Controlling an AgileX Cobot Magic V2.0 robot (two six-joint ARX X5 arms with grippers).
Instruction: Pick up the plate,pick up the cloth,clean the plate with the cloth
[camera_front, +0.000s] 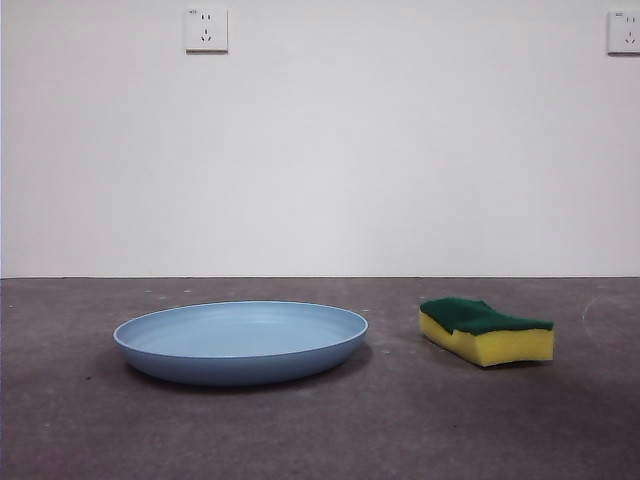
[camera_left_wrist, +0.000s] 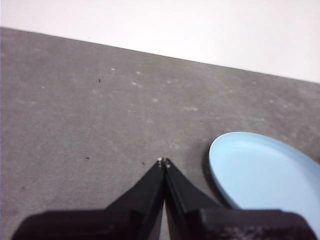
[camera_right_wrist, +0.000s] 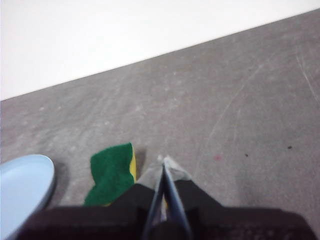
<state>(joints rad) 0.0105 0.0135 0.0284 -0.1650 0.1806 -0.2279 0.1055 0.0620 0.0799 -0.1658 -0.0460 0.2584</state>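
1. The plate (camera_front: 240, 342) was set flat on the table (camera_front: 320, 430), with the cloth (camera_front: 486, 331) lying apart beside it.
2. The left gripper (camera_left_wrist: 164, 162) was held above the table near the plate, jaws pressed together.
3. The right gripper (camera_right_wrist: 163, 162) was held beside the cloth, jaws pressed together.

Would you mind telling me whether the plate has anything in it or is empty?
Empty. The plate sits flat on the table, its ringed inside bare in the front view, and the sponge lies apart beside it.
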